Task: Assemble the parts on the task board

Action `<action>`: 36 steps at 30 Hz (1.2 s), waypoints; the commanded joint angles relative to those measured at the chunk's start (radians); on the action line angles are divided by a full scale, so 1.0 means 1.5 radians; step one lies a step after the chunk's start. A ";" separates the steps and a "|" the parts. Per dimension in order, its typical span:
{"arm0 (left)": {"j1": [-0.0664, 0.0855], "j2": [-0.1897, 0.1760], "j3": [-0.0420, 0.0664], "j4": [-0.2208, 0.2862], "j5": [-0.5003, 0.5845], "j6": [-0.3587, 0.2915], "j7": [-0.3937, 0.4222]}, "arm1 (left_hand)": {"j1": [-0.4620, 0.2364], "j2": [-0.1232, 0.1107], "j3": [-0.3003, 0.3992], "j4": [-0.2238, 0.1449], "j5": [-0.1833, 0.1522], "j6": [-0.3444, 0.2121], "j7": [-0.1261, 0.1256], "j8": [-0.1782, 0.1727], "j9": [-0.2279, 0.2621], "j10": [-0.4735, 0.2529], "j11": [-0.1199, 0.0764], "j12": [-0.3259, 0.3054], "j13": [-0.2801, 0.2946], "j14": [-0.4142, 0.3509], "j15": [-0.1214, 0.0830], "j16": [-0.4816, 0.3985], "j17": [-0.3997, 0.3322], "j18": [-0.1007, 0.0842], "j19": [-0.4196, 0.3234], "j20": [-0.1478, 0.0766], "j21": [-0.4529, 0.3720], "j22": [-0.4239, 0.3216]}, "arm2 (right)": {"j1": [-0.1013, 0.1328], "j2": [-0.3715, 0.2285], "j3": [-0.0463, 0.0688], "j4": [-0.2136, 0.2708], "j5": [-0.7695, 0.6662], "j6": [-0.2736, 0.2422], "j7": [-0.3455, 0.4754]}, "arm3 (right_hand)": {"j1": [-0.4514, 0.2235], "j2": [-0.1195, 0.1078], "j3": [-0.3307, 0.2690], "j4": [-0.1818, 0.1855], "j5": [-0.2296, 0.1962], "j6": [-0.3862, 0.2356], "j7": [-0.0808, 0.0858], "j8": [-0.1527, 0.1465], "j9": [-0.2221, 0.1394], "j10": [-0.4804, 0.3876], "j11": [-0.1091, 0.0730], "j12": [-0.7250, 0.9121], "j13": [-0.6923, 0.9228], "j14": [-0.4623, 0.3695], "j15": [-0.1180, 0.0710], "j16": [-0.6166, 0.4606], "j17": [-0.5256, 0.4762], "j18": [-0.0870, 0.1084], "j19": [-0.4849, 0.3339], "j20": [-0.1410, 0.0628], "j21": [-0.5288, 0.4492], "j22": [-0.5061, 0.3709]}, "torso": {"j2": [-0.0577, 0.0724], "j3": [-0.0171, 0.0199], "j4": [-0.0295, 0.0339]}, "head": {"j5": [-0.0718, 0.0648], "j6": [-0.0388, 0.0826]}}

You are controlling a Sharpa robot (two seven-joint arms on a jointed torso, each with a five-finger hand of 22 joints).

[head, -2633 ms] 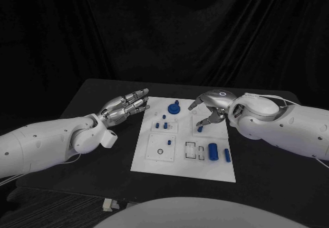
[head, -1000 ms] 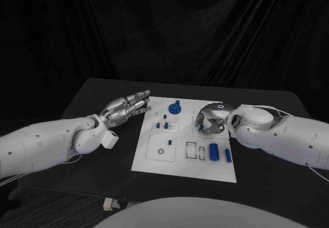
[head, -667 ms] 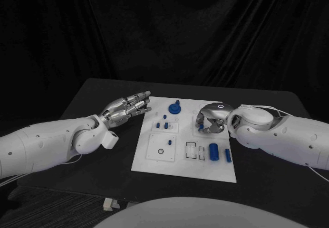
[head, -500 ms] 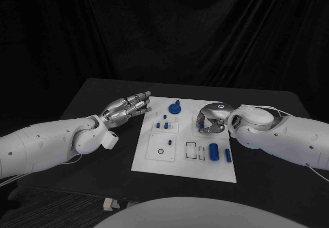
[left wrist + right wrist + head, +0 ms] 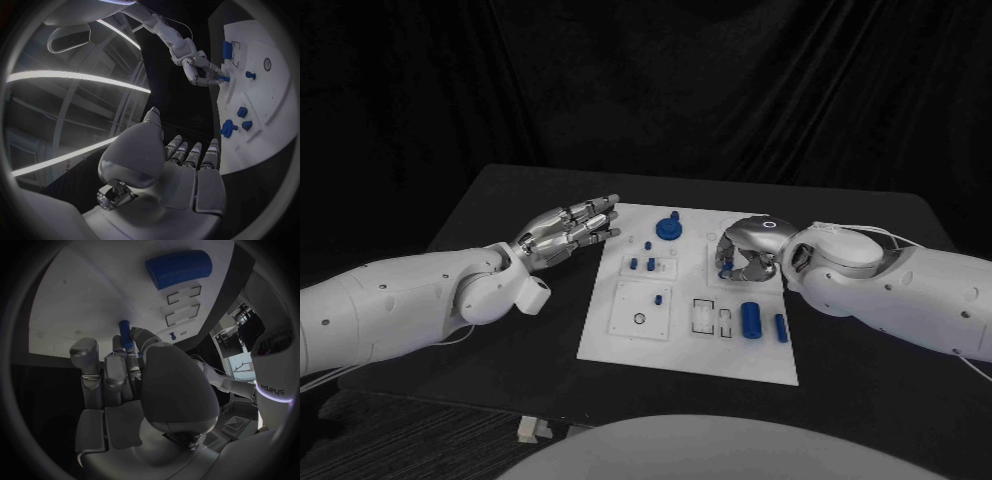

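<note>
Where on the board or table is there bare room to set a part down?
Free: the board's near strip below the cylinder, and the table beside it. Crowded: the far half, where the right hand pinches a peg near the knob.

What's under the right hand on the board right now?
The right hand pinches a small blue peg between its fingertips, over the white task board. The peg's tip is clear of the board, not in a hole.
</note>
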 commanded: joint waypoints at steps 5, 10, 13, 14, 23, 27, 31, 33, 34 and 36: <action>-0.001 0.000 0.001 0.002 0.005 0.008 0.003 | -0.005 0.001 -0.003 0.001 0.000 0.004 0.003 0.004 0.001 0.002 0.005 0.003 0.001 0.003 0.005 0.004 0.001 0.009 0.005 0.000 0.004 0.002 | 0.012 -0.015 0.000 0.029 -0.005 -0.040 -0.002 | 0.008 0.004 0.004 -0.008 0.001 0.004 -0.002 0.005 0.004 0.020 -0.010 0.004 0.002 0.002 -0.006 -0.003 -0.002 0.000 -0.002 -0.006 -0.004 0.066 | 0.000 0.0000 0.0001 | 0.004 0.000; -0.002 0.000 0.001 0.001 0.005 0.007 0.002 | -0.005 0.001 -0.003 0.001 0.000 0.004 0.003 0.004 0.001 0.002 0.005 0.003 0.001 0.004 0.005 0.004 0.001 0.009 0.006 0.000 0.005 0.002 | 0.039 -0.031 0.000 0.063 -0.007 -0.045 -0.004 | 0.010 0.005 0.007 -0.012 -0.002 0.005 -0.003 0.008 0.007 0.022 -0.011 0.001 0.002 -0.001 -0.006 -0.010 -0.011 0.001 -0.006 -0.007 -0.014 0.064 | 0.000 0.0001 0.0002 | 0.003 0.000; -0.002 0.001 0.001 0.001 0.005 0.007 0.001 | -0.005 0.001 -0.003 0.001 0.000 0.004 0.003 0.004 0.001 0.002 0.005 0.003 0.001 0.004 0.005 0.004 0.001 0.009 0.006 0.000 0.005 0.002 | 0.056 -0.040 0.000 0.088 -0.013 -0.041 -0.009 | 0.010 0.006 0.008 -0.013 -0.003 0.005 -0.003 0.008 0.008 0.022 -0.011 0.001 0.002 -0.002 -0.006 -0.011 -0.011 0.001 -0.006 -0.007 -0.014 0.064 | 0.000 0.0001 0.0002 | 0.003 0.000; -0.002 0.001 0.001 0.000 0.005 0.007 0.001 | -0.005 0.001 -0.003 0.001 0.000 0.004 0.003 0.004 0.001 0.002 0.005 0.003 0.001 0.004 0.005 0.004 0.001 0.009 0.006 0.000 0.005 0.001 | 0.060 -0.042 0.000 0.096 -0.015 -0.040 -0.010 | 0.011 0.006 0.008 -0.013 -0.004 0.005 -0.003 0.009 0.009 0.022 -0.011 0.000 0.002 -0.002 -0.006 -0.011 -0.012 0.001 -0.006 -0.007 -0.013 0.064 | 0.000 0.0001 0.0002 | 0.002 0.000; -0.002 0.004 0.001 -0.001 0.005 0.008 0.001 | -0.004 0.001 -0.002 0.000 0.001 0.004 0.003 0.004 0.001 0.002 0.005 0.003 0.001 0.004 0.006 0.004 0.001 0.009 0.006 0.000 0.005 0.001 | 0.073 -0.026 0.000 0.161 -0.061 0.000 -0.022 | 0.013 0.007 0.012 -0.018 -0.009 0.001 -0.002 0.008 0.012 0.023 -0.011 -0.004 0.002 0.000 -0.006 -0.010 -0.006 0.000 -0.006 -0.007 -0.009 0.065 | 0.000 0.0000 0.0002 | -0.001 0.000; -0.003 0.005 0.001 -0.001 0.005 0.008 0.002 | -0.003 0.001 -0.002 0.000 0.002 0.004 0.004 0.004 0.000 0.002 0.005 0.003 0.001 0.004 0.006 0.004 0.001 0.009 0.006 0.000 0.005 0.001 | 0.063 0.003 0.000 0.161 -0.087 0.021 -0.019 | 0.015 0.007 0.014 -0.021 -0.008 0.000 -0.001 0.008 0.012 0.024 -0.011 -0.005 0.002 -0.001 -0.006 -0.011 -0.008 0.000 -0.007 -0.007 -0.009 0.065 | 0.000 -0.0002 0.0003 | 0.001 0.000; -0.003 0.004 0.001 -0.001 0.005 0.008 0.002 | -0.003 0.002 -0.002 -0.001 0.003 0.004 0.004 0.004 0.000 0.002 0.005 0.003 0.001 0.004 0.006 0.004 0.001 0.008 0.006 0.000 0.005 0.001 | 0.050 0.037 0.000 0.149 -0.100 0.037 -0.013 | 0.016 0.007 0.015 -0.023 -0.009 -0.002 -0.001 0.008 0.013 0.024 -0.010 -0.006 0.002 -0.002 -0.006 -0.014 -0.012 0.001 -0.008 -0.007 -0.013 0.065 | 0.000 -0.0001 0.0002 | 0.004 0.000; -0.003 0.003 0.001 -0.001 0.005 0.008 0.002 | -0.002 0.002 -0.002 -0.001 0.003 0.004 0.004 0.004 0.001 0.002 0.005 0.003 0.001 0.004 0.005 0.004 0.001 0.008 0.006 0.000 0.005 0.001 | 0.042 0.055 0.000 0.140 -0.103 0.042 -0.009 | 0.016 0.008 0.016 -0.024 -0.011 -0.001 -0.001 0.008 0.014 0.025 -0.010 -0.006 0.002 -0.002 -0.006 -0.013 -0.011 0.001 -0.008 -0.007 -0.012 0.065 | 0.000 -0.0003 0.0002 | 0.006 0.000; -0.003 0.002 0.001 -0.001 0.005 0.007 0.002 | -0.002 0.002 -0.002 -0.001 0.003 0.004 0.004 0.004 0.001 0.002 0.005 0.003 0.001 0.004 0.005 0.004 0.001 0.008 0.006 0.000 0.005 0.001 | 0.038 0.064 0.000 0.135 -0.105 0.044 -0.006 | 0.016 0.009 0.016 -0.025 -0.012 0.001 -0.001 0.010 0.015 0.027 -0.010 -0.006 0.003 -0.001 -0.006 -0.013 -0.010 0.000 -0.008 -0.007 -0.011 0.065 | 0.000 -0.0002 0.0005 | 0.006 0.000; -0.003 0.001 0.001 -0.002 0.005 0.007 0.002 | -0.002 0.002 -0.002 -0.001 0.003 0.004 0.004 0.004 0.001 0.002 0.005 0.003 0.001 0.004 0.005 0.004 0.001 0.008 0.006 0.000 0.005 0.001 | 0.032 0.080 0.001 0.126 -0.106 0.044 -0.001 | 0.016 0.010 0.017 -0.025 -0.013 0.002 -0.001 0.010 0.016 0.028 -0.011 -0.006 0.003 -0.001 -0.006 -0.013 -0.010 0.000 -0.008 -0.007 -0.011 0.065 | 0.001 0.0001 0.0002 | 0.006 0.000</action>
